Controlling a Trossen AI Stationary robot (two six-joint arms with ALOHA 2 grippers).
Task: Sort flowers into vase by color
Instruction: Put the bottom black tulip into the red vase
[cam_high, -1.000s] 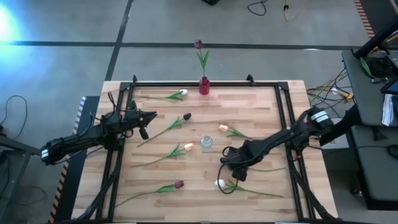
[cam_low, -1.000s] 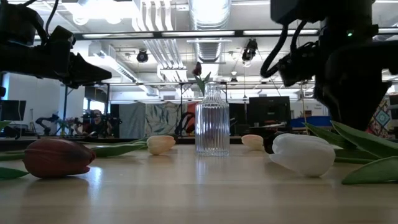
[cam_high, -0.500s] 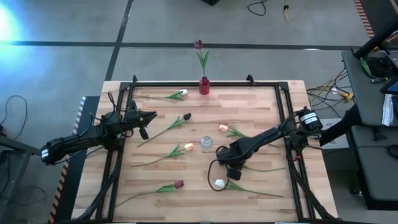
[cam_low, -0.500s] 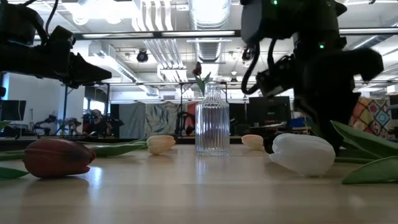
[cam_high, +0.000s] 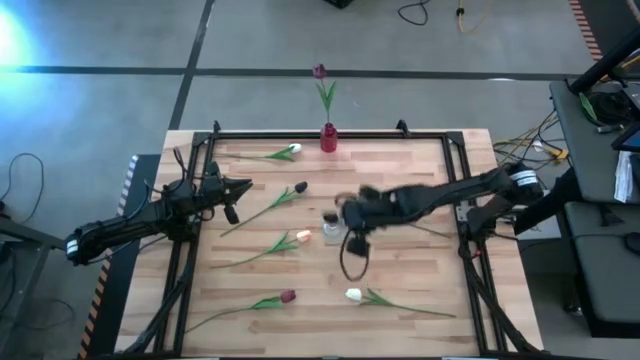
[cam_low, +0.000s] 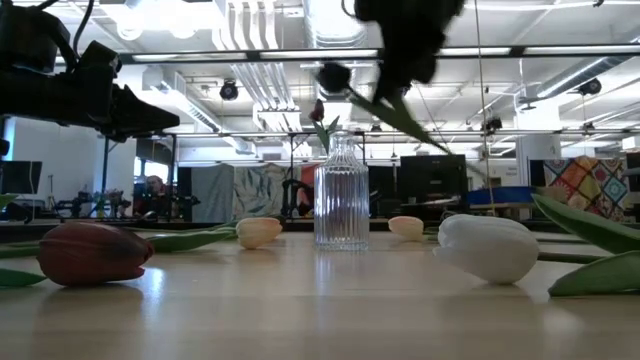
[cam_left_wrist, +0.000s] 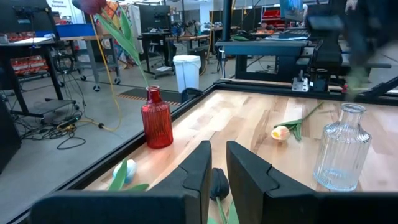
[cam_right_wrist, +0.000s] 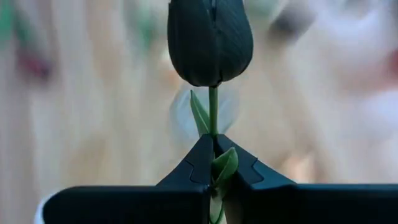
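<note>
Fingers of the right gripper (cam_right_wrist: 214, 163) are pressed tight on the thin green stem of a very dark tulip (cam_right_wrist: 210, 42), just under its head; in the high view this gripper (cam_high: 352, 212) is up over the middle of the table (cam_high: 400, 300), just beside the clear glass vase (cam_high: 331, 229); in the low view the dark head (cam_low: 333, 77) hangs in the air above that vase (cam_low: 342, 192); the left gripper (cam_high: 238, 187) waits near the left side of the table, its fingers (cam_left_wrist: 200, 171) only a little apart, with nothing between them; 1 maroon tulip (cam_high: 320, 76) stands in the red vase (cam_high: 328, 138) at the far edge; on the wood lie 2 white tulips (cam_high: 353, 295), 2 peach ones (cam_high: 303, 237), another dark one (cam_high: 300, 187) and a red one (cam_high: 288, 296).
</note>
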